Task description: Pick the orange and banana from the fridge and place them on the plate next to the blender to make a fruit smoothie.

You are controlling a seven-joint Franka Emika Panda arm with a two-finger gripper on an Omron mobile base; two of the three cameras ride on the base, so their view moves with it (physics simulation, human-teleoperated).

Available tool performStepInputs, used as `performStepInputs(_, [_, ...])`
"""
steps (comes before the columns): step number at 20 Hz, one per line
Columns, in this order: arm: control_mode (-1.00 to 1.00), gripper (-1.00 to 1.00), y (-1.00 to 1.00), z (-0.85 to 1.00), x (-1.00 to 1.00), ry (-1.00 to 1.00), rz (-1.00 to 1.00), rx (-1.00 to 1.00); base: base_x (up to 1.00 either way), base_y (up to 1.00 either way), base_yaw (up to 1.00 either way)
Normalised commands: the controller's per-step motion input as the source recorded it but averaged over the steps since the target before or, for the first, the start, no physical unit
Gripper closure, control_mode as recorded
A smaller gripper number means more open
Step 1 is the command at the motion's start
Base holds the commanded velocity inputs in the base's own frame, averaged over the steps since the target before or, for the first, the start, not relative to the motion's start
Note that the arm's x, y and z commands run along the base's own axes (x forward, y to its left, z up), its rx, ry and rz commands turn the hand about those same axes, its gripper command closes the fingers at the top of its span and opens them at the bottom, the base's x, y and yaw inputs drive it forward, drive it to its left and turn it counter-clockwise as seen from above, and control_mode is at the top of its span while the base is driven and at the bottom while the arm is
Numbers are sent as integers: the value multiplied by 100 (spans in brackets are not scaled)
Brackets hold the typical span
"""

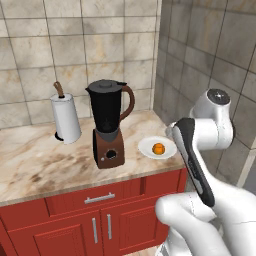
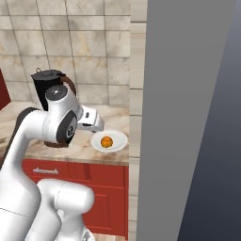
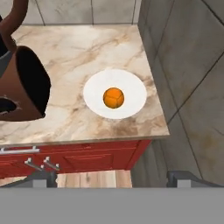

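**Orange delivered, banana yet to fetch**

My gripper (image 3: 111, 179) hangs above and in front of the counter's edge, its two fingertips (image 3: 41, 178) spread wide apart with nothing between them. Looking along them, I see the orange (image 3: 113, 97) sitting near the middle of the plate (image 3: 94, 85), ahead of my fingers and below, well apart from them. The plate lies on the marble counter (image 3: 78, 48) just beside the blender (image 1: 108, 125), toward the corner where the side wall meets the counter.

By my judgement the first half of the job is done: one fruit rests where it belongs. I see no banana from here, so I cannot say which way its long axis runs or how I should turn my wrist for it. The fridge (image 2: 188, 117) is the tall grey wall at my right in the right base view, close beside the plate. My next move turns away from the plate and toward that side.
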Motion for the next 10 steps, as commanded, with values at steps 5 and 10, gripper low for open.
performStepInputs(5, [-100,-100,0,0,0,-2,0,0,0,0,0])
performStepInputs(10, [100,-100,0,0,-16,0,1,0,-49,0,6])
